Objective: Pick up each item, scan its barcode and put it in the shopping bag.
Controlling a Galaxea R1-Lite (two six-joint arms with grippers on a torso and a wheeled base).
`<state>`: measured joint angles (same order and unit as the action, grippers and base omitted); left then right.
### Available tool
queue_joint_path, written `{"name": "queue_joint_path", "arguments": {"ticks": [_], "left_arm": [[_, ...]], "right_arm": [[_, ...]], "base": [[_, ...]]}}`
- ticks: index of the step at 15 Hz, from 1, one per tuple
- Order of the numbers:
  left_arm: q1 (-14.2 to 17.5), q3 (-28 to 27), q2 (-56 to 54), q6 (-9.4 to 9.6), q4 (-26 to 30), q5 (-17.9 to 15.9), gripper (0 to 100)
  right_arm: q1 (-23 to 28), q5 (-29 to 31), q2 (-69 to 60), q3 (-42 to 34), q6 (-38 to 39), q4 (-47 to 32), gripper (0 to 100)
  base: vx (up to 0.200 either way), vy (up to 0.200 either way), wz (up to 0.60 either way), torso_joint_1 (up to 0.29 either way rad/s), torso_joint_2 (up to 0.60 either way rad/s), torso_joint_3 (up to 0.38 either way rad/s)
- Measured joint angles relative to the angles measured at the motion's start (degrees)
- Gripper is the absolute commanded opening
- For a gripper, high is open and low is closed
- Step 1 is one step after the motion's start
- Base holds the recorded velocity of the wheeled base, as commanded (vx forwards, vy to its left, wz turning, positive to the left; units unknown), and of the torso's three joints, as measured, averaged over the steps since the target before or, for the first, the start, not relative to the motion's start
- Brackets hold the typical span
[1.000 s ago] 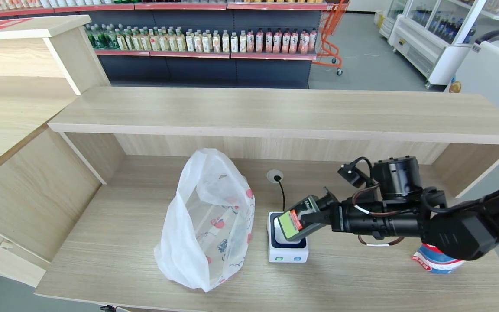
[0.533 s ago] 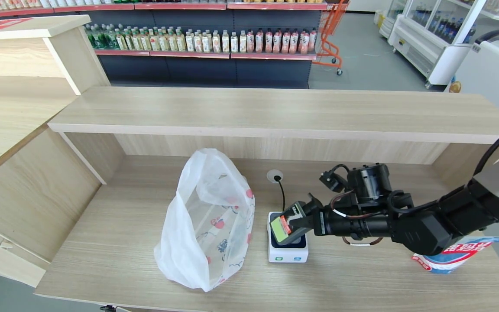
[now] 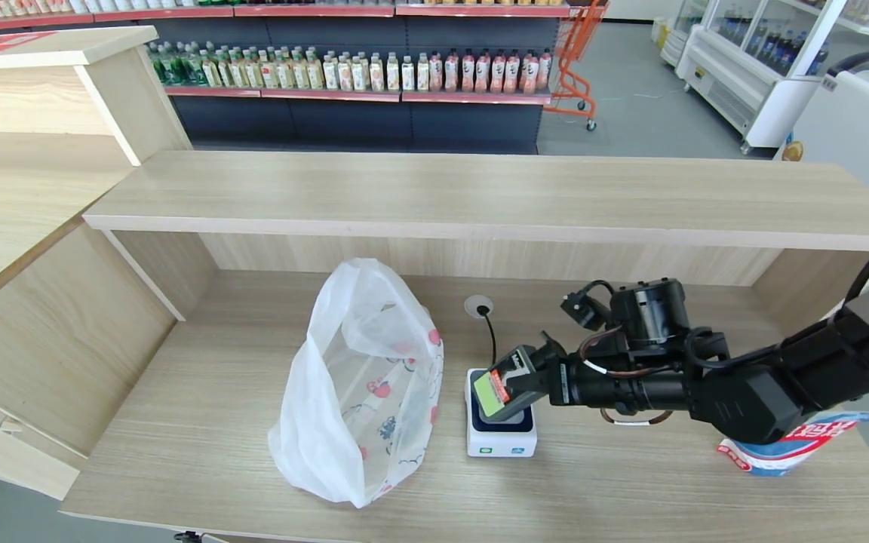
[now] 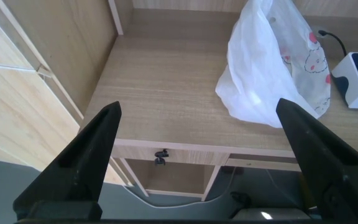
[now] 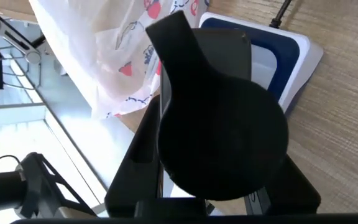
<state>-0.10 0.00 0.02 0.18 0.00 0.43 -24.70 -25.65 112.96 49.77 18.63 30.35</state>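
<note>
Grip: our right gripper (image 3: 514,381) clamps the packet (image 3: 489,392) over the scanner (image 3: 501,445).
Left gripper (image 4: 197,106): spread apart.
Shopping bag (image 3: 363,377): scanner's 9 o'clock.
Risk: we think tilt could hide the barcode.

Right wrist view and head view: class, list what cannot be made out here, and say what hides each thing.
1. Barcode of the green-labelled item: head view, on the side turned down toward the scanner.
2. Window of the scanner: both views, largely covered by the item and the right gripper.
3. Blue-and-red packet: head view, mostly behind the right arm.
4. Inside of the shopping bag: head view, clouded by its printed film.
</note>
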Motion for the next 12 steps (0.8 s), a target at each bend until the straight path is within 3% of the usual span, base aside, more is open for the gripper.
{"name": "queue_joint_path", "arguments": {"ticks": [4, 8, 12], "left_arm": [[0.0, 0.0, 0.0, 0.0, 0.0, 0.0, 100], [0.0, 0.0, 0.0, 0.0, 0.0, 0.0, 100], [0.0, 0.0, 0.0, -0.02, 0.0, 0.0, 100]], "right_arm": [[1.0, -0.1, -10.6, -2.4, 0.9, -0.1, 0], [3.6, -0.2, -25.3, -10.2, -5.0, -1.0, 0], [4.1, -0.4, -30.5, -13.8, -5.1, -1.0, 0]], "base": [[0.0, 0.0, 0.0, 0.0, 0.0, 0.0], [0.0, 0.0, 0.0, 0.0, 0.0, 0.0], [0.0, 0.0, 0.0, 0.0, 0.0, 0.0]]}}
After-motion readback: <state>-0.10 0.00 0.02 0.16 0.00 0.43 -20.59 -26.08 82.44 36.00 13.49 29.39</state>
